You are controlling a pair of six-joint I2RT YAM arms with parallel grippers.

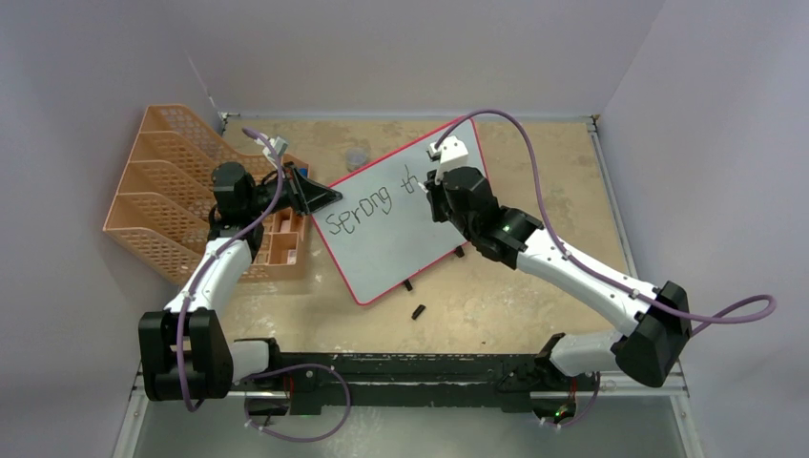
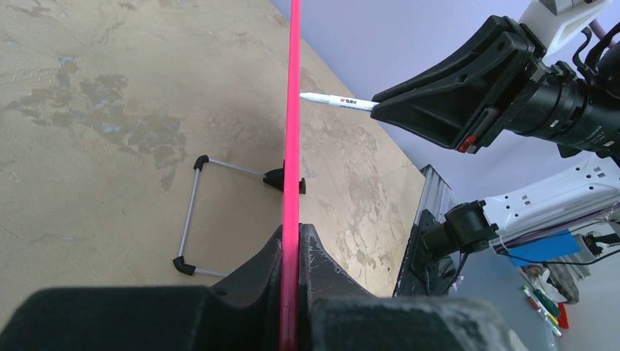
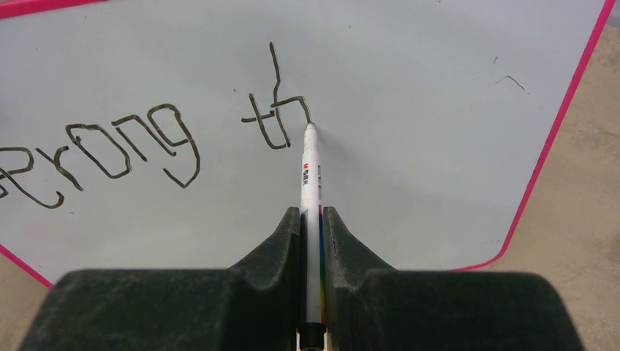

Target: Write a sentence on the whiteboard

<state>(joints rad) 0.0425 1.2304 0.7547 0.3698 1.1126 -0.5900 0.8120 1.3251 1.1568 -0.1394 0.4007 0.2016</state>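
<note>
While left fingers (image 2: 252, 289) clamp the seemingly light, stiff whiteboard (image 3: 439, 88) by its frame, right fingers (image 3: 274, 248) pinch the marker (image 3: 312, 175).

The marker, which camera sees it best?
The right wrist view: the marker runs up the middle, pinched in the right gripper, tip on the whiteboard. The left wrist view shows only its white front end. From the top it is too small to make out.
</note>
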